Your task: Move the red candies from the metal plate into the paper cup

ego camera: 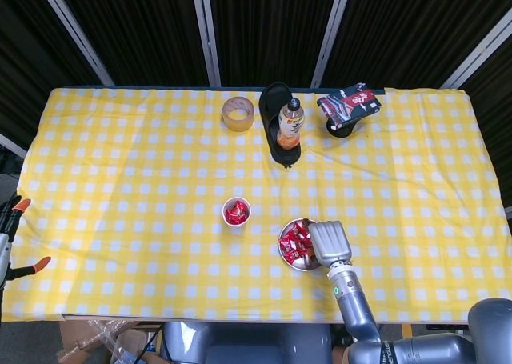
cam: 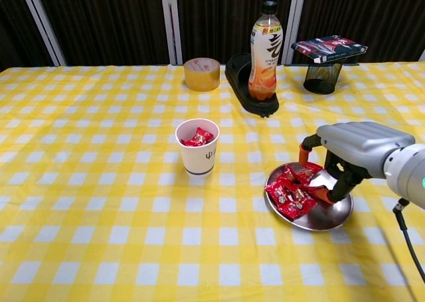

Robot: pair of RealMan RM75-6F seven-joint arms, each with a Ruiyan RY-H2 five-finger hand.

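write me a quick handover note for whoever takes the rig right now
Right hand: over the metal plate, fingers down among the red candies; whether it grips one yet cannot be told.
Left hand: open and idle, at the left edge of the head view.
Paper cup: upright, apart from the plate on its left in the chest view, already holding some red candies.
Done: part of the candies are in the cup.
Left: a pile remains on the plate; pick them up and drop them into the cup.
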